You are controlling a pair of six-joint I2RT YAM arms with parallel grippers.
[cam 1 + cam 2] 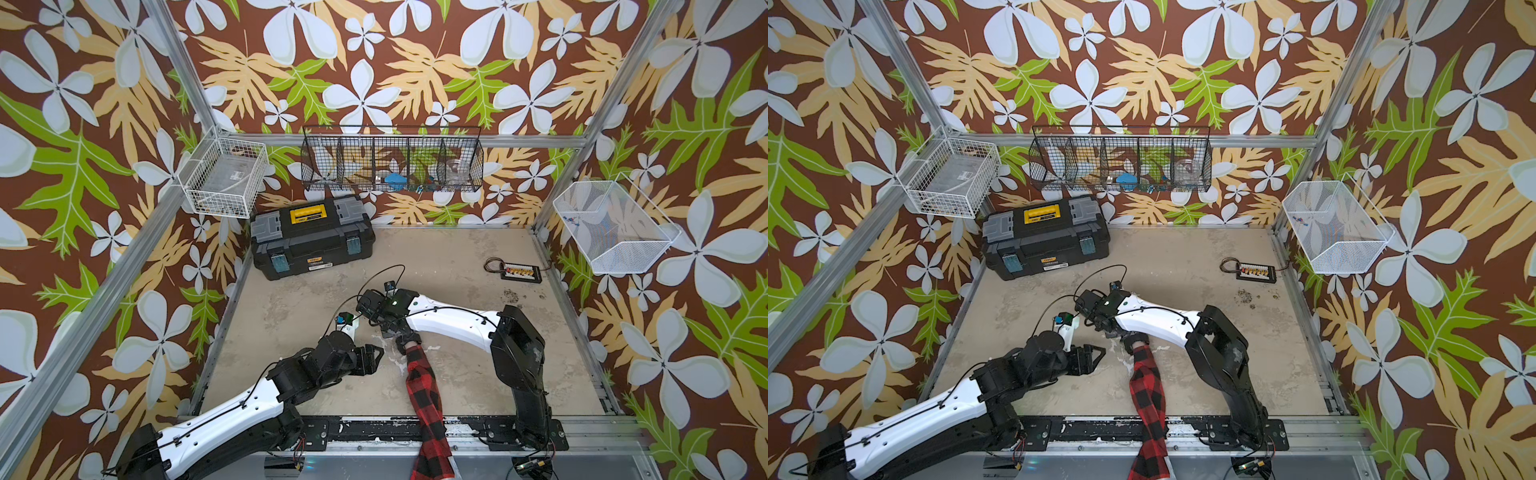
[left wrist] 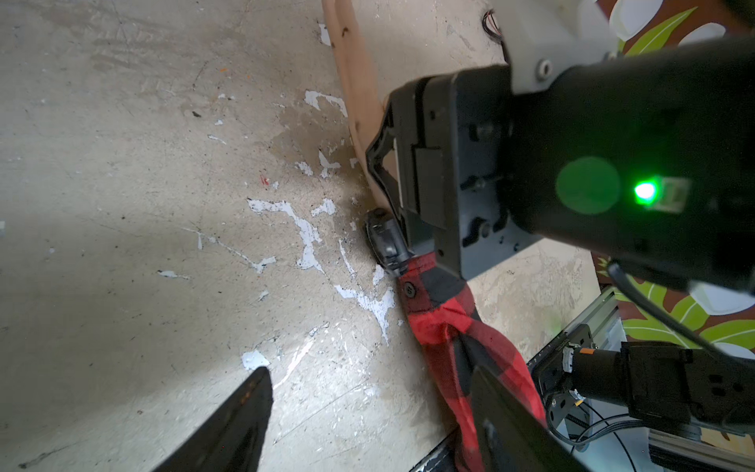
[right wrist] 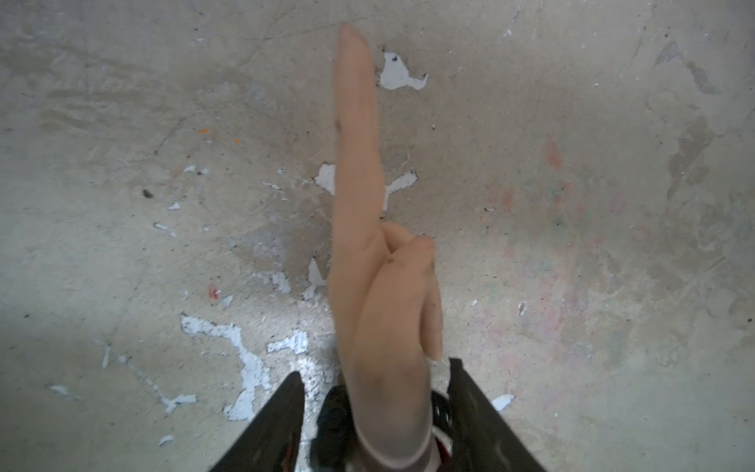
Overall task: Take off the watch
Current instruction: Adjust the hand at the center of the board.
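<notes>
A plaid-sleeved mannequin arm (image 1: 424, 395) is laid along the desk (image 1: 291, 316), the watch (image 2: 384, 241) strapped at its wrist. The watch is straddled by the open right claw (image 3: 376, 367); the left claw (image 1: 376, 356), also open, is seen farther off.

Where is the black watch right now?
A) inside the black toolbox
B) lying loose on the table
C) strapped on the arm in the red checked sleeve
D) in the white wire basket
C: the left wrist view shows the watch wrapped around the arm, right at the cuff of the red checked sleeve.
</notes>
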